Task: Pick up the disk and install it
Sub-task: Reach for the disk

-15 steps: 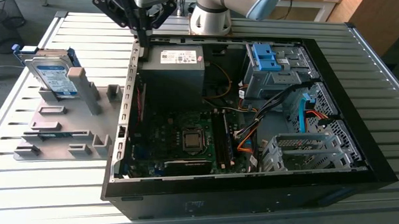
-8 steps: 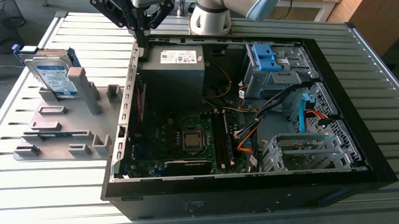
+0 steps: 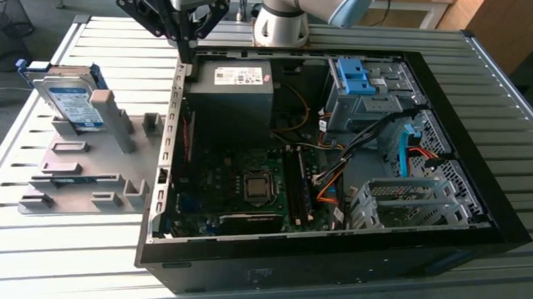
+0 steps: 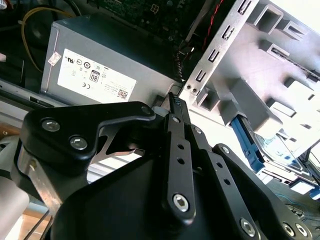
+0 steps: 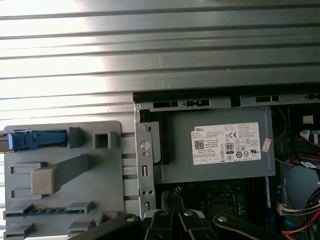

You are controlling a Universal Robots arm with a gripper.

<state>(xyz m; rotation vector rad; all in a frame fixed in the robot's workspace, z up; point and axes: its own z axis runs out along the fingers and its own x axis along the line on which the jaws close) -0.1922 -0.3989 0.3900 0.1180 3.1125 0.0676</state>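
Observation:
The disk (image 3: 69,103), a silver drive with a white-and-blue label in a blue carrier frame, leans upright in a grey holder plate (image 3: 88,166) at the exterior view's left, outside the open computer case (image 3: 477,197). Its blue frame edge (image 5: 37,140) shows in the first wrist view, and the disk (image 4: 272,150) also shows in the second wrist view. My gripper (image 3: 188,56) hangs above the case's back left corner, right of the disk and apart from it. The gripper (image 4: 175,102) is shut with nothing in it, and its fingertips (image 5: 172,220) point down near the case wall.
A grey power-supply box (image 3: 233,88) with a white sticker lies just beneath the gripper inside the case. A blue bracket (image 3: 356,76) tops the grey metal bay at the back right. A drive cage (image 3: 407,202) sits at the front right. Cables (image 3: 337,172) cross the motherboard.

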